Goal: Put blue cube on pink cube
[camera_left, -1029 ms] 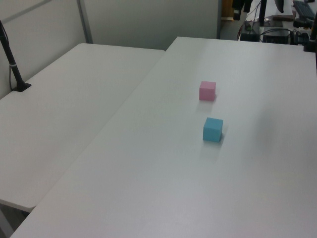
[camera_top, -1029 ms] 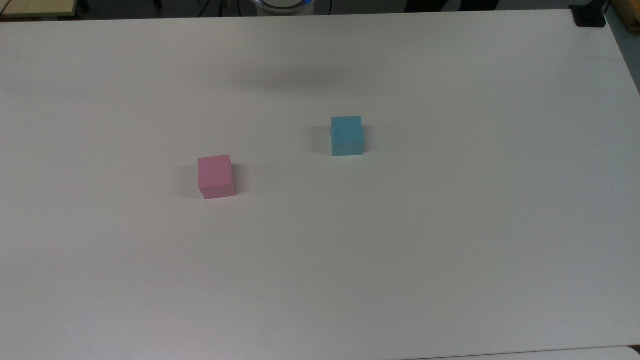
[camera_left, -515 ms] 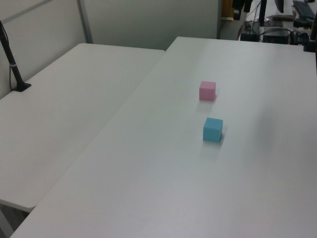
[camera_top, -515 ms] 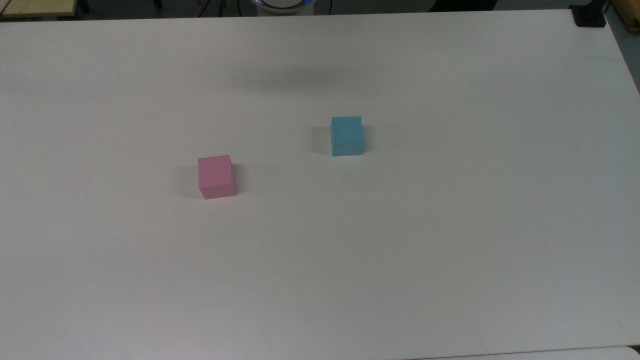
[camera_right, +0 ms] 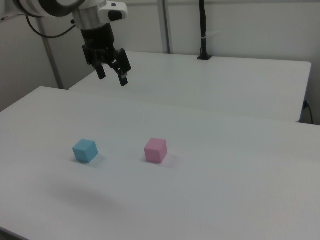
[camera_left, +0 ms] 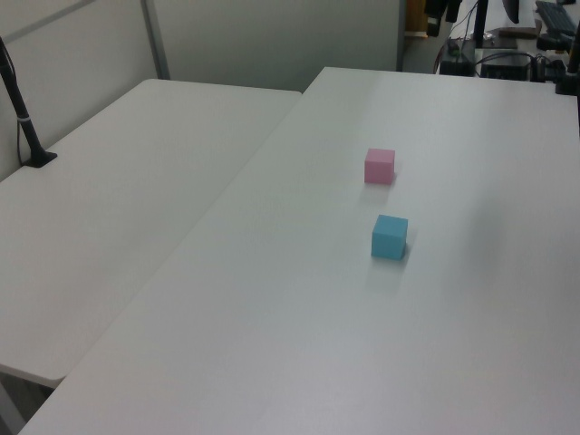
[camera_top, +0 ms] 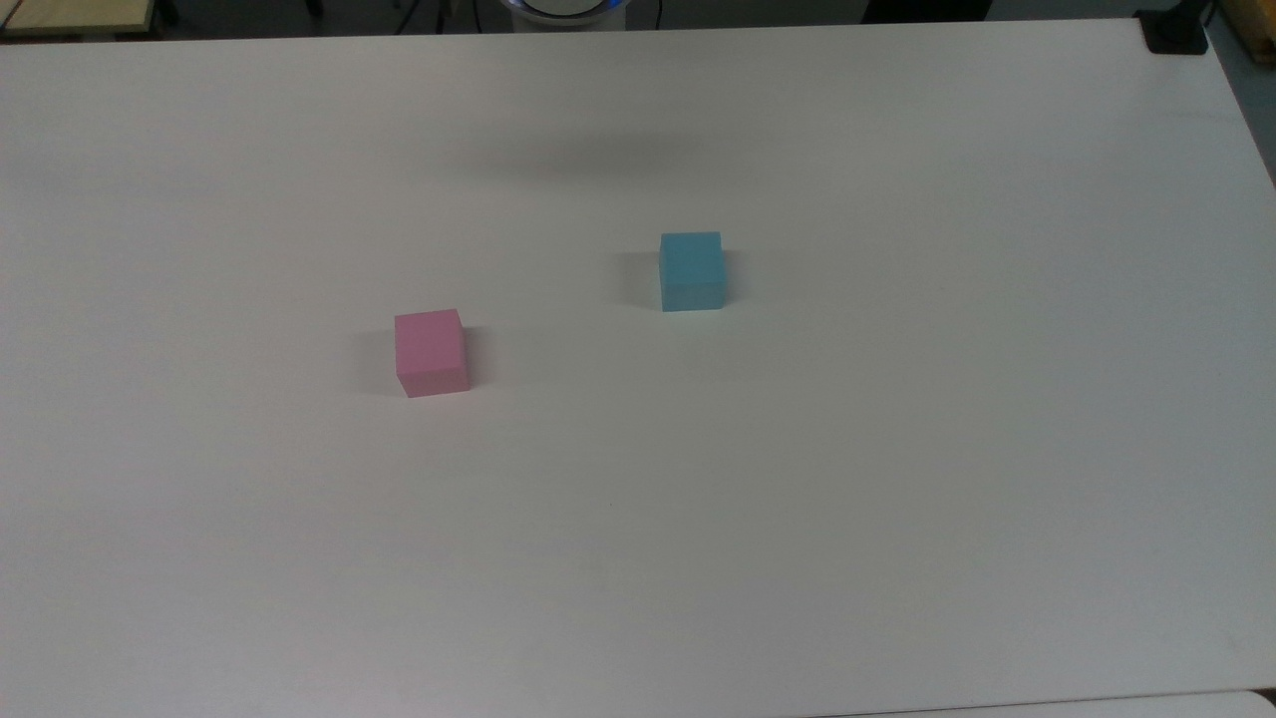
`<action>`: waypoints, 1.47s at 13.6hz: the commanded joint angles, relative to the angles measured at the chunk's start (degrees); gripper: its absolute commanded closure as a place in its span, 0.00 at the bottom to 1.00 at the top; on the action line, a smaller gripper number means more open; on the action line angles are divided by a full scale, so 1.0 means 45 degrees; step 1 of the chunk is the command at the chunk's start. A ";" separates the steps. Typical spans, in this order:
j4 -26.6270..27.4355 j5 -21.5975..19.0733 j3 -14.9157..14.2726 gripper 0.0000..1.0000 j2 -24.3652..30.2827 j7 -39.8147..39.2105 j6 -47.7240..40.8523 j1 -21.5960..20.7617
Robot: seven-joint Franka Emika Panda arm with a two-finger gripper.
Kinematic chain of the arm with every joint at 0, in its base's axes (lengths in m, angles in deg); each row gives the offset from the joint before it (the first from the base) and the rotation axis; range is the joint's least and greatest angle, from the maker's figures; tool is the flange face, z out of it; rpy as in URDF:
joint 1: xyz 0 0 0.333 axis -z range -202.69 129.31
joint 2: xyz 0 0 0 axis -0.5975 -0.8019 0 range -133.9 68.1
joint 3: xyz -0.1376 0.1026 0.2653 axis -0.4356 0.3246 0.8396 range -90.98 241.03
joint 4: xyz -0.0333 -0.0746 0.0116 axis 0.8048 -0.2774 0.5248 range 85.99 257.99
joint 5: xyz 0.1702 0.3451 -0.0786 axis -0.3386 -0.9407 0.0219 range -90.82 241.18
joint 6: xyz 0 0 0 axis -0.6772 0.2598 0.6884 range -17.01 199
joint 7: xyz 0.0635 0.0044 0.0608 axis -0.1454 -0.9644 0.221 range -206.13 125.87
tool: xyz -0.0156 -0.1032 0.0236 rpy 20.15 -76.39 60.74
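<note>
Cubes: you have two on the white table (camera_top: 897, 499), one blue cube (camera_top: 691, 270) and one pink cube (camera_top: 431, 352).
Blue cube: it sits flat on the table, taken here as your landmark; nothing rests on it.
Pink cube: in the top view it lies to the left of the blue cube and nearer the bottom edge, well apart from it; in the right view it sits to the right of the blue cube (camera_right: 85, 150).
Tables: you can see two, with a second white table (camera_left: 109, 208) butted against the first, on the left view's left.
Gripper: one gripper (camera_right: 113, 73) hangs high above the table, up and behind the blue cube in the right view, tilted, its two dark fingers spread apart and holding nothing.
Edges: both cubes stand far from every table edge.
Open room: bare tabletop surrounds the blue cube on all sides, and the stretch between it and the pink cube (camera_right: 155, 150) is bare too.
</note>
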 commanded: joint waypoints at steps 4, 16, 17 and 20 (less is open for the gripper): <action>0.0056 -0.0172 -0.0105 0.00 0.0143 -0.0835 0.0027 -0.0149; 0.0095 0.0391 -0.0008 0.00 0.0046 -0.0893 -0.0051 -0.0247; 0.0095 0.0974 0.0302 0.00 -0.0013 -0.0874 -0.0051 -0.0228; 0.0076 0.1019 0.0383 0.00 -0.0033 -0.0932 -0.0362 -0.0188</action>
